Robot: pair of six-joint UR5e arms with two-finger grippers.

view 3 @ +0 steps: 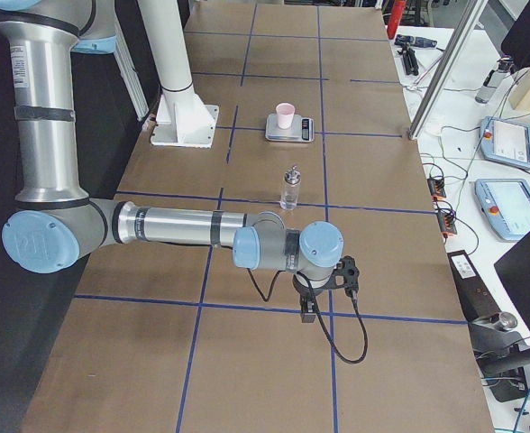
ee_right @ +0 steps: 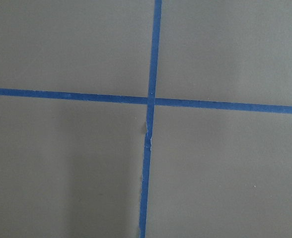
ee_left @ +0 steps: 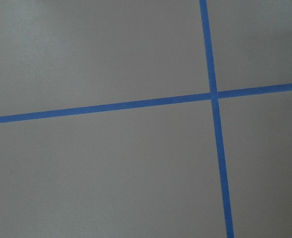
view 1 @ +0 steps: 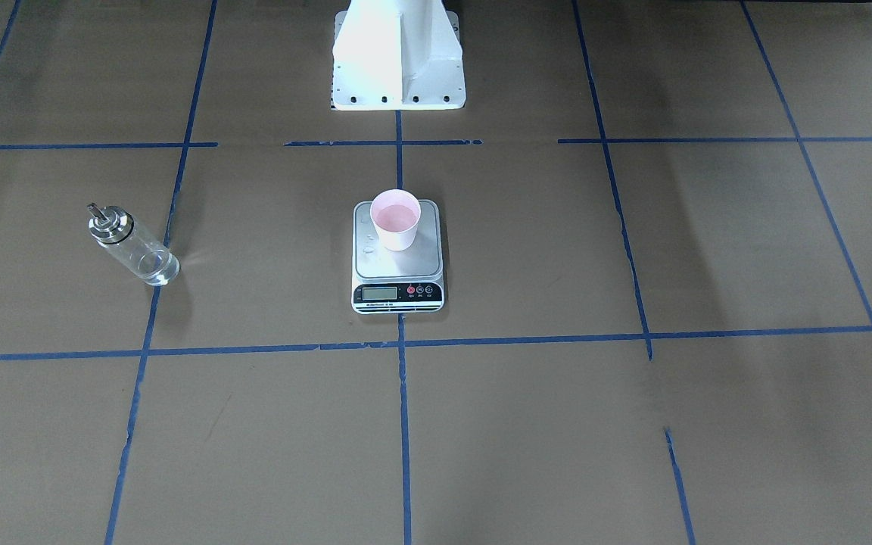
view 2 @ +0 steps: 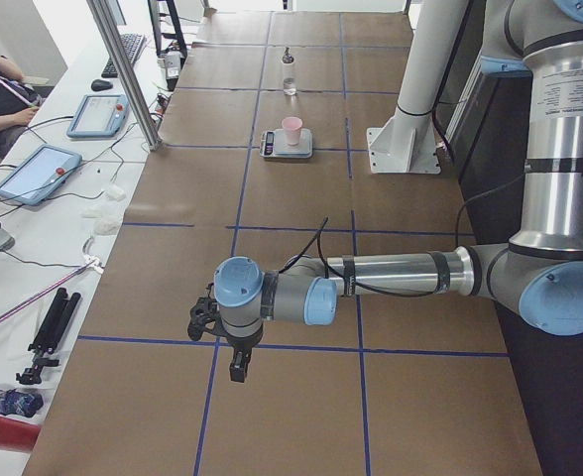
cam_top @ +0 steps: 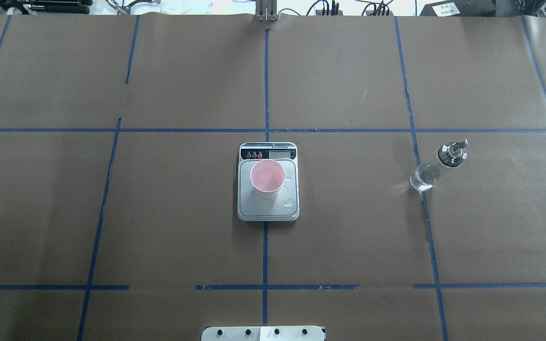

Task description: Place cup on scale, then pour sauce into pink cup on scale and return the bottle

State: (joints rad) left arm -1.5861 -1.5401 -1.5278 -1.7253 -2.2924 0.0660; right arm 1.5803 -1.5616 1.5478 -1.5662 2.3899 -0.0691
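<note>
Table [cam_top: 183, 213]: one, covered in brown paper and marked into squares by blue tape lines [cam_top: 265, 85].
Left arm [view 2: 391, 278]: one, stretched low over the table's end on the robot's left, well apart from the scale. The left fingers [view 2: 237, 371] point down over bare paper with nothing held. How far they are open cannot be told from this side view.
Right arm [view 3: 175, 225]: one, low over the opposite end. The right fingers [view 3: 307, 311] hang above a tape crossing and hold nothing. Their opening cannot be told either.
Scale [cam_top: 268, 210]: one, at the table's middle, its display strip away from the robot.
Bottle [cam_top: 436, 166]: one, upright on the table on the robot's right, well apart from the scale, beside a tape line.
Cup [cam_top: 267, 179]: one, upright on the scale's steel platform, a few droplets [cam_top: 289, 202] just beside it.
Sauce [cam_top: 422, 179]: clear liquid low in the bottle.
</note>
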